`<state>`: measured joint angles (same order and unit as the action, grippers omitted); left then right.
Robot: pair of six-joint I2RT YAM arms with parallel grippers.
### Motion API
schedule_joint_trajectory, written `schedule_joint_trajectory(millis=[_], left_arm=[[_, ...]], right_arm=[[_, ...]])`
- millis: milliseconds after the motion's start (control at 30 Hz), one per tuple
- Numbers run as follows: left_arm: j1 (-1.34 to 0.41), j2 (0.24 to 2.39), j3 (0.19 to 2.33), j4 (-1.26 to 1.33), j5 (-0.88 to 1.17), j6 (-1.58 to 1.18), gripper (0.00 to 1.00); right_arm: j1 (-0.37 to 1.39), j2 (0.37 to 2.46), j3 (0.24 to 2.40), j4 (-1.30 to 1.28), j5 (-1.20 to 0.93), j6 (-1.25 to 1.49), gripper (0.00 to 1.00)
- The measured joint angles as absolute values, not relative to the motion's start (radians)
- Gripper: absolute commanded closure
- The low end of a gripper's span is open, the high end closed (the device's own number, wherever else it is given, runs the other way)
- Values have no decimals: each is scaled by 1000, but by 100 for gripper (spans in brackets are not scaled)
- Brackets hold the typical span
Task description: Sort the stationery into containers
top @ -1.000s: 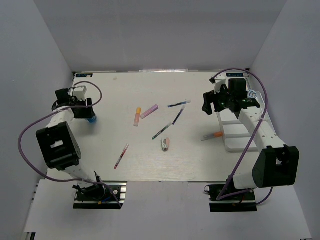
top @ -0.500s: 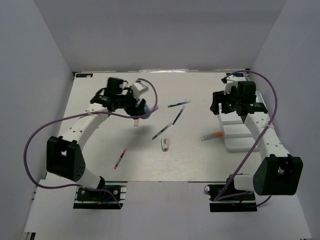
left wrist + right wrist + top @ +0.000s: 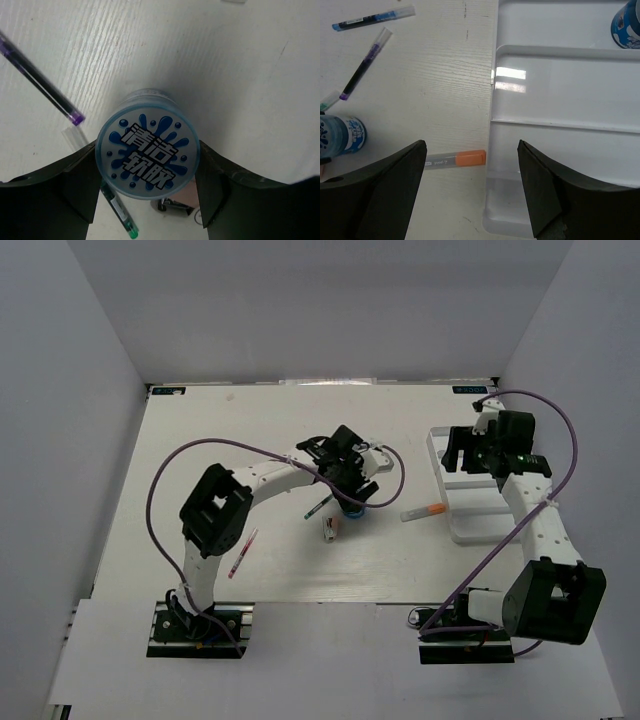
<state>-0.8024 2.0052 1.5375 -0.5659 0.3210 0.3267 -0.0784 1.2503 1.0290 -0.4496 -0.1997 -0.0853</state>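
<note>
1. The left gripper (image 3: 349, 499) is closed on a blue jar (image 3: 147, 156). The jar is held upright near the middle of the desk (image 3: 200, 440), its printed lid facing the wrist camera. Whether its base rests on the desk cannot be told.
2. In the top view the tray (image 3: 482, 532) lies at 3 o'clock from the held jar, on the right arm's side. A second jar (image 3: 627, 17) stands in the tray's compartment at 1 o'clock in the right wrist view.
3. The right gripper (image 3: 471, 147) is spread wide and empty, above the tray's left wall.
4. An orange highlighter (image 3: 456, 159) lies on the desk at 7 o'clock from that gripper in the top view, just beside the tray wall. Its long axis runs 9 to 3, with the orange end pointing to 3, toward the tray.
5. The right arm is judged the nearer one for the highlighter. Because the jaws also close along the 9–3 line, a quarter turn of the wrist is probably needed before a grasp.
</note>
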Motion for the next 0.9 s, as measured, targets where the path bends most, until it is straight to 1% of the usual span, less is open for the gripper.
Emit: schedule_joint_trajectory(millis=[67,167,200,267,300,333,633,767,900], left_arm=[[-816,2041,1565,-572,294,316,66],[-844,2053,1598,-567,268,293,59],[-855,2054,1601,-566,263,286,50],[-871,2056,1602,-569,260,274,35],[-878,2056,1602,-572,258,269,4],[-885,2056,1602,-572,258,265,2],[-860,2020,1601,-585,266,185,2],[-816,1909,1591,-591,240,137,2],[-677,1754,1598,-596,245,58,2]], right_arm=[[-86,1239,1021,-450,-211,-86,21],[-93,1229,1017,-453,-222,-89,20],[-95,1226,1017,-453,-227,-91,18],[-97,1223,1017,-455,-236,-97,18],[-99,1222,1017,-455,-241,-101,16],[-99,1221,1017,-455,-249,-107,16],[-99,1215,1017,-480,-330,-192,15],[-97,1208,1022,-514,-385,-246,19],[-65,1211,1032,-556,-429,-334,21]])
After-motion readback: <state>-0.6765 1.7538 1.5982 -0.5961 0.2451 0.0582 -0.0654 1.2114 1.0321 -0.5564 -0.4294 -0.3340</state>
